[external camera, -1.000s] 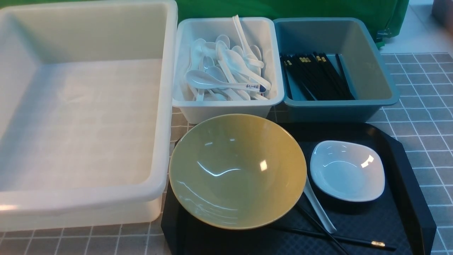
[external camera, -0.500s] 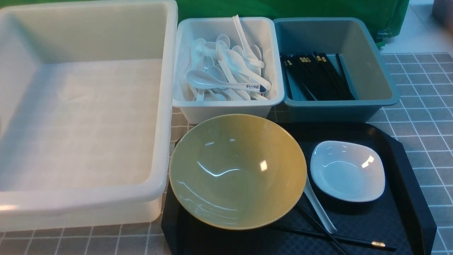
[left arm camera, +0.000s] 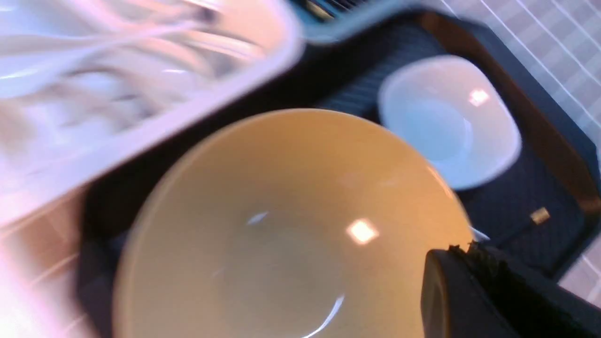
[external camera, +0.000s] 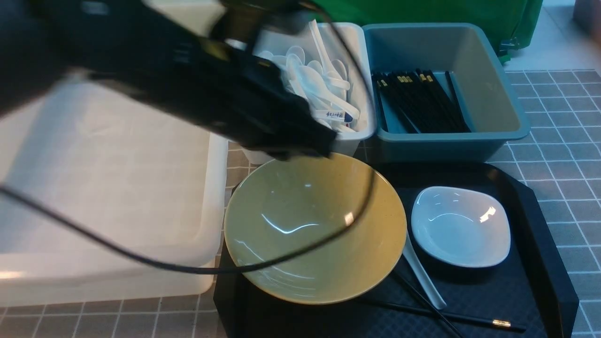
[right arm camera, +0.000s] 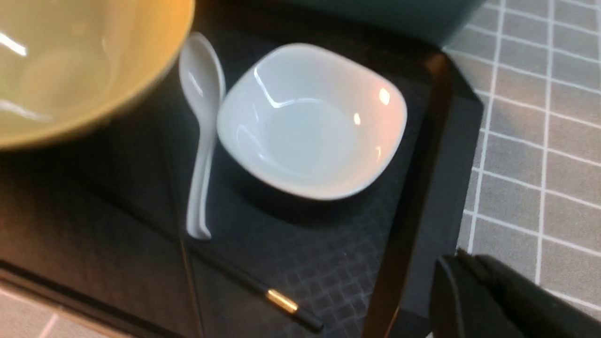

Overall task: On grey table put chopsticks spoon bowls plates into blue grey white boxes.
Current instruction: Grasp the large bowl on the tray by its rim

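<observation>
Grey checked table (external camera: pixel 554 141) bearing a black tray (external camera: pixel 540 220), with a large white box (external camera: pixel 213 188) to its left and, behind it, a small white box (external camera: pixel 364 94) of spoons (external camera: pixel 319 84) and a blue-grey box (external camera: pixel 493 94) of black chopsticks (external camera: pixel 422 103). On the tray stand a yellow bowl (external camera: pixel 314 225) and a white dish (external camera: pixel 460 225). Between them lies a white spoon (external camera: pixel 422 277), and a pair of chopsticks (external camera: pixel 500 323) crosses near its handle. My left gripper (external camera: pixel 305 145), fingers pressed together with nothing seen between them, hangs blurred over the bowl's far rim, at the small white box's near wall. My right gripper (right arm camera: pixel 469 291), fingers likewise pressed together on nothing, hangs over the tray's outer edge, apart from spoon and dish. Front view gives all three boxes and the left arm, but the bowl's rim hides the spoon's scoop. Right wrist view shows the spoon whole, just beside the dish. Left wrist view, blurred, looks into the bowl.
</observation>
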Controlling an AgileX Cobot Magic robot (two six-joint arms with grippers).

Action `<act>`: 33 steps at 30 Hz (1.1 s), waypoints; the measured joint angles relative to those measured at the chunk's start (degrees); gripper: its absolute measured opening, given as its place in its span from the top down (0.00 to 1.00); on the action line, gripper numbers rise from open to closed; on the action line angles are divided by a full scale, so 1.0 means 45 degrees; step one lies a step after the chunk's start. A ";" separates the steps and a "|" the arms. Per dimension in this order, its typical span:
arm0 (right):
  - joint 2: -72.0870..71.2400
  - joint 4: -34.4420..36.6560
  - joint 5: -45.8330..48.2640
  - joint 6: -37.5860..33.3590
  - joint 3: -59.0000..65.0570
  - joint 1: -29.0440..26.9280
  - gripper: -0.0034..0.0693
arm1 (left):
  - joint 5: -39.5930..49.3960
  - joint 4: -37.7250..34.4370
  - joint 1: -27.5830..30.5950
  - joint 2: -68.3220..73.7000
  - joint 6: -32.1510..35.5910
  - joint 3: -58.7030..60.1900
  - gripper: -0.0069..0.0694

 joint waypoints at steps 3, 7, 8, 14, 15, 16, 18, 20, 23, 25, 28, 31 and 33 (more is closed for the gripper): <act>0.0612 0.0200 -0.0210 -0.0078 0.0000 0.0031 0.91 | 0.0241 0.0980 -0.0833 0.2085 -0.0409 -0.1066 0.92; 0.0706 0.0325 -0.0237 -0.0078 0.0000 0.0031 0.91 | 0.0610 0.2137 -0.1432 0.4225 -0.1094 -0.2050 0.92; 0.0706 0.0325 -0.0266 -0.0078 0.0000 0.0031 0.91 | 0.0681 0.2345 -0.1583 0.4704 -0.1173 -0.2276 0.92; 0.0706 0.0340 -0.0291 -0.0088 0.0000 0.0031 0.91 | 0.1054 0.1965 -0.2460 0.6291 -0.1145 -0.3106 0.92; 0.0706 0.0340 -0.0326 -0.0088 0.0000 0.0031 0.91 | 0.1291 0.1601 -0.2657 0.6454 -0.0817 -0.3349 0.92; 0.0706 0.0343 -0.0350 -0.0088 0.0000 0.0031 0.91 | 0.1431 0.1399 -0.2762 0.6496 -0.0653 -0.3486 0.92; 0.0706 0.0354 -0.0377 -0.0088 0.0000 0.0031 0.91 | 0.2007 0.1013 -0.2894 0.6427 -0.0464 -0.4092 0.92; 0.0706 0.0354 -0.0377 -0.0088 0.0000 0.0031 0.91 | 0.2650 0.1077 -0.2728 0.6225 -0.0530 -0.4726 0.91; 0.0706 0.0367 -0.0377 -0.0088 0.0000 0.0031 0.91 | 0.3609 0.1872 -0.2140 0.5899 -0.0671 -0.5448 0.89; 0.0706 0.0398 -0.0377 -0.0088 0.0000 0.0031 0.91 | 0.4018 0.2467 -0.1713 0.5772 -0.0705 -0.5638 0.85; 0.0706 0.0532 -0.0451 -0.0088 0.0000 0.0031 0.91 | 0.4822 0.3687 -0.0859 0.5675 -0.1039 -0.5736 0.71; 0.0706 0.0666 -0.0466 -0.0088 0.0000 0.0031 0.91 | 0.5126 0.4644 -0.0220 0.5834 -0.1619 -0.5723 0.52; 0.0706 0.0677 -0.0521 -0.0088 0.0000 0.0031 0.91 | 0.5154 0.4915 -0.0012 0.5954 -0.1842 -0.5649 0.42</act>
